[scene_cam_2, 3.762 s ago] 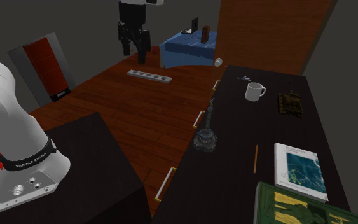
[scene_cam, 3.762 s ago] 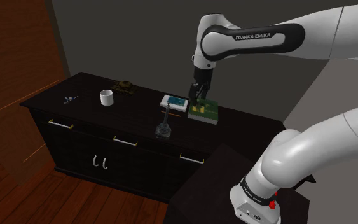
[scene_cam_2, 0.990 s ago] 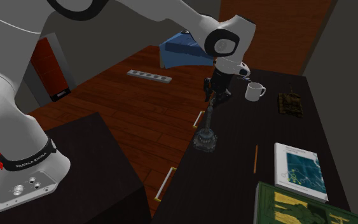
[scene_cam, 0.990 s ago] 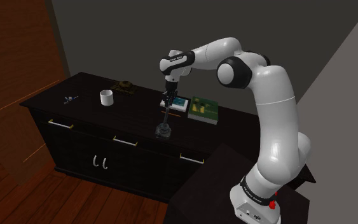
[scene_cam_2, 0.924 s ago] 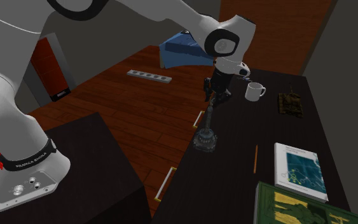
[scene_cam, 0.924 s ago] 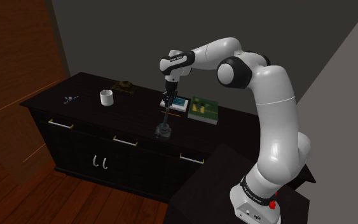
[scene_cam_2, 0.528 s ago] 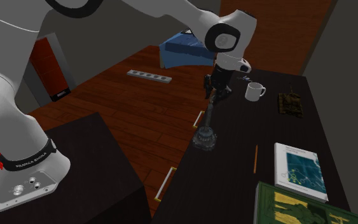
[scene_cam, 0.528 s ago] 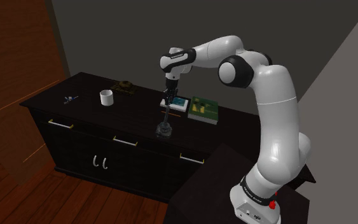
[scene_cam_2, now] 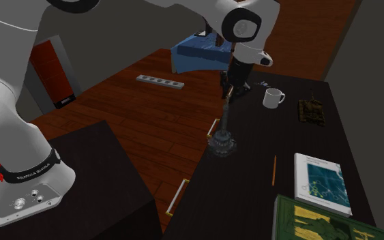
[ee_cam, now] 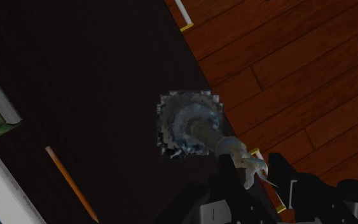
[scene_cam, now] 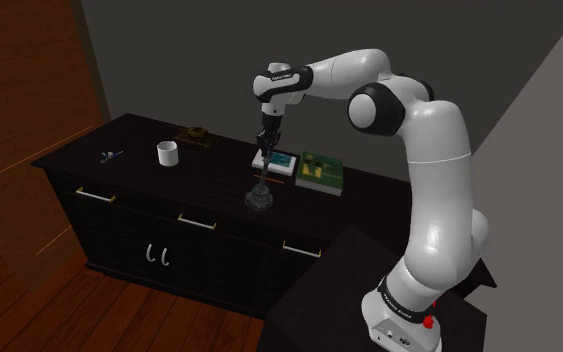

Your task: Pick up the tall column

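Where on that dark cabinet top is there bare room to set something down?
It is bare between the white mug and the tall grey column. Beyond the column it is crowded: orange pencil, white-and-blue book, green book.

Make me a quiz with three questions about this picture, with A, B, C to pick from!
1. Where does the pencil lie? A) between the column and the white-and-blue book B) in a bowl C) under a chair
2. What colour is the mug? A) red B) white C) green
3. What is the gripper doing? A) hanging open B) clasping the column's top C) holding a spoon
Answers: 1 A, it lies on the sideboard between those two. 2 B, it is plain white. 3 B, its fingers are shut on the column's thin top.
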### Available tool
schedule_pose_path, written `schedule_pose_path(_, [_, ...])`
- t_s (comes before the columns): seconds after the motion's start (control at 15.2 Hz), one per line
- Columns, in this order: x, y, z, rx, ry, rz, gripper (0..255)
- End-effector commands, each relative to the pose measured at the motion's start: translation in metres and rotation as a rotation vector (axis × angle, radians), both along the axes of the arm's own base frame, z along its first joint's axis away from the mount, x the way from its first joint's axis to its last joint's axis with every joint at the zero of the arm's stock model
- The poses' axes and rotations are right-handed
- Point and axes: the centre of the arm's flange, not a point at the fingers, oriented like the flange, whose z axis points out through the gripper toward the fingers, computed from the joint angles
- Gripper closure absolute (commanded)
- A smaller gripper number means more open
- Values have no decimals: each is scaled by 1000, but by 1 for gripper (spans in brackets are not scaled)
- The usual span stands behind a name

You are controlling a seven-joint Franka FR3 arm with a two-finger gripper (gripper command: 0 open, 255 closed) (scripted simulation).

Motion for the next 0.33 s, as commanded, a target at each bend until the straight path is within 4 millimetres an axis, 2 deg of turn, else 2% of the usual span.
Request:
schedule_pose_path(0.0, [0,0,12,0,0,0,255])
schedule_pose_path(0.13, [0,0,23,0,0,0,255])
schedule_pose_path(0.26, [0,0,24,0,0,0,255])
